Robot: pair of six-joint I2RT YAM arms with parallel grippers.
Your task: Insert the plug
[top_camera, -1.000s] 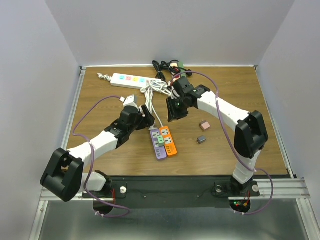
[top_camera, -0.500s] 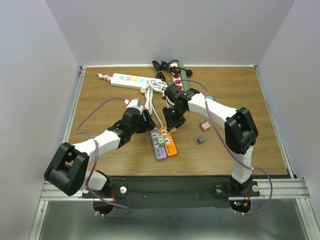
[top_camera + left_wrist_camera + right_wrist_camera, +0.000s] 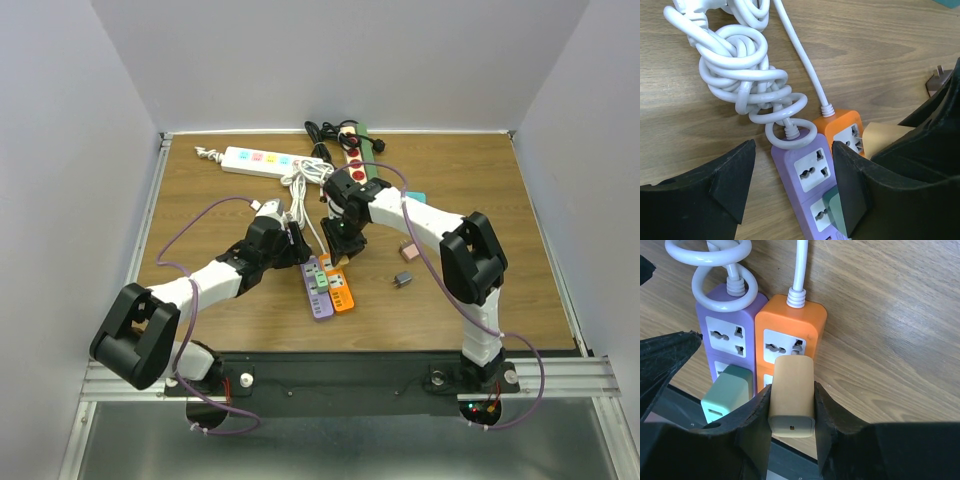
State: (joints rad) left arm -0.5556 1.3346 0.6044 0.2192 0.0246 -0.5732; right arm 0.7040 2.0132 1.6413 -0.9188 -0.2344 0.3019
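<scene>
My right gripper (image 3: 791, 412) is shut on a tan plug (image 3: 791, 387), held just above the orange power strip (image 3: 790, 322) with its front end over the strip's far sockets. The purple power strip (image 3: 807, 172) lies against the orange one (image 3: 840, 125). A pale green plug (image 3: 729, 390) sits in the purple strip's second socket. My left gripper (image 3: 792, 185) is open and straddles the purple strip: its right finger is against the strip's edge and its left finger stands apart. From above, both grippers (image 3: 300, 250) (image 3: 338, 250) meet at the strips' far ends.
A coil of white cable (image 3: 745, 75) lies just beyond the strips. A white power strip (image 3: 258, 160) and a green one with red sockets (image 3: 356, 160) sit at the back. A pink adapter (image 3: 408, 249) and a dark one (image 3: 402, 280) lie right of the strips.
My right gripper carried the tan plug nearer and leftward, down over the orange strip's far end. My left gripper narrowed and shifted right onto the purple strip.
</scene>
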